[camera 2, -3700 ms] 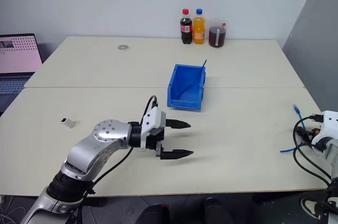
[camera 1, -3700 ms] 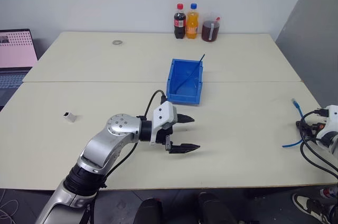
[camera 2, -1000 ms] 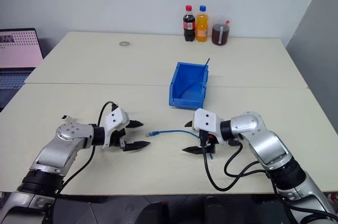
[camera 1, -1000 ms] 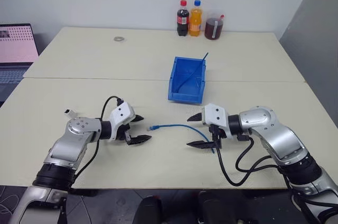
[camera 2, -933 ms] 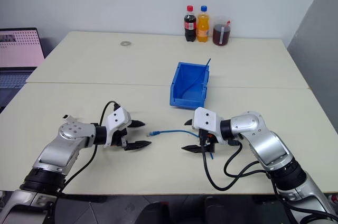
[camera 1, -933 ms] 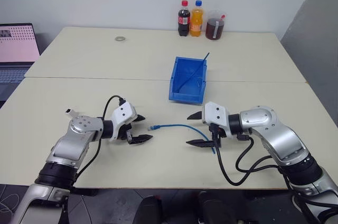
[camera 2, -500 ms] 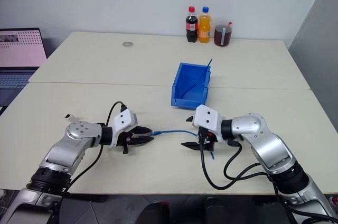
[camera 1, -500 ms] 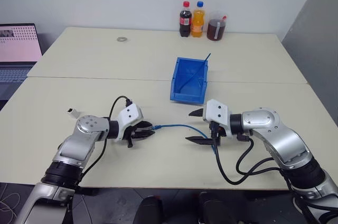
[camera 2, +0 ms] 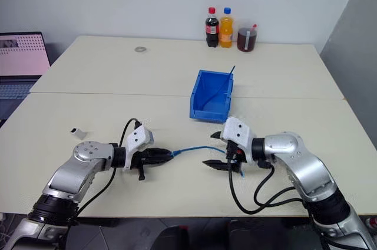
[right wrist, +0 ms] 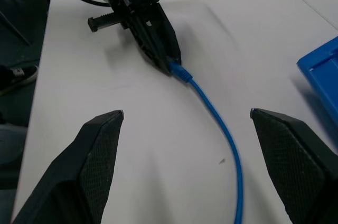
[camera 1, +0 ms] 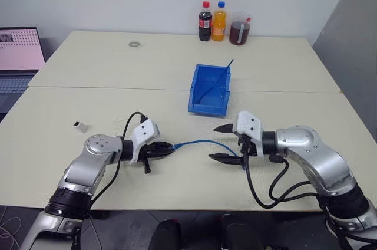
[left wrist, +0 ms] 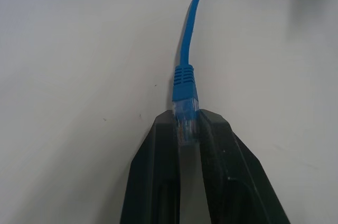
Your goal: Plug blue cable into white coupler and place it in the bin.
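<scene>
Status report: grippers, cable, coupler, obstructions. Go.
Left gripper shut on sky-blue network cable plug end. Right gripper open beside cable. Small white coupler block untouched at table's left. Nothing in the way.

matt table (camera 1: 177, 73), glossy plastic bin (camera 1: 203, 107)

Head stereo pair: high, facing forward and down over the whole worktop (camera 1: 177, 73); both eyes share the same scene, slightly offset. Left wrist camera: very near, looking along the left tool (left wrist: 188, 123) at the blue cable (left wrist: 186, 49) plug. Right wrist camera: farther back, facing left past the right tool (right wrist: 185, 121); shares that cable and the left tool.
</scene>
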You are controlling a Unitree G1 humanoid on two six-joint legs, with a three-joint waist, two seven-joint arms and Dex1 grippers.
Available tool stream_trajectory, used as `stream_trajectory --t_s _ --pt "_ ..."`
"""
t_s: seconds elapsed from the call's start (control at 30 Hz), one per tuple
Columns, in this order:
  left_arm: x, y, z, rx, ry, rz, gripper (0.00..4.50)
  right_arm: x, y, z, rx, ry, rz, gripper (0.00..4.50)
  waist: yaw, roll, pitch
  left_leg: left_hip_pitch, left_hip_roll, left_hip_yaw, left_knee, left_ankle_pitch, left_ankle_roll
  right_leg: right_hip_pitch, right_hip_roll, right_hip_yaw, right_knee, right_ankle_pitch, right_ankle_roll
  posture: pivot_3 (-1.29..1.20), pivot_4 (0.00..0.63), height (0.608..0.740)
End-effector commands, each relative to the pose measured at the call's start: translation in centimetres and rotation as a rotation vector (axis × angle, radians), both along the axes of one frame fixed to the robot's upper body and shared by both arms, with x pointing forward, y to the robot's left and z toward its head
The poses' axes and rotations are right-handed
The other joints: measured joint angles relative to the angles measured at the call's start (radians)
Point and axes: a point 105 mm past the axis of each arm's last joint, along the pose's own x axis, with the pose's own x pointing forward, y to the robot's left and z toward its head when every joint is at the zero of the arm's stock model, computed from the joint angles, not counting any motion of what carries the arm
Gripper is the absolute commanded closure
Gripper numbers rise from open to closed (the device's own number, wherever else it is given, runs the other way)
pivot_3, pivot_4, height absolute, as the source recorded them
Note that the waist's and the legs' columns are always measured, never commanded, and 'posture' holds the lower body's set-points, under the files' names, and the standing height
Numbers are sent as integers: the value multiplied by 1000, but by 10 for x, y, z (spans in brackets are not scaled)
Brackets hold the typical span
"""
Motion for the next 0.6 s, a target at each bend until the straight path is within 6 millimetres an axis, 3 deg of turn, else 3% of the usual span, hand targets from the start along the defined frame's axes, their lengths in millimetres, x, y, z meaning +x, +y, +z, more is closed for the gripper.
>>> stream_trajectory --t_s 0.03,0.23,0.6 --pt "-1 -20 41 -132 -69 -53 4247 -19 -2 10 135 116 -9 400 0 0 0 0 0 0 0 0 0 0 0 0 0 0 0 0 150 740" --pt "-5 -36 75 -261 -61 -104 4247 -29 -1 12 299 199 -101 400 0 0 0 1 0 -2 1 0 0 2 0 0 0 0 0 0 150 740" --pt "-12 -44 94 -419 19 -142 4248 3 7 30 541 251 -241 400 -5 0 0 1 0 -2 3 0 0 2 2 1 0 0 1 0 150 740"
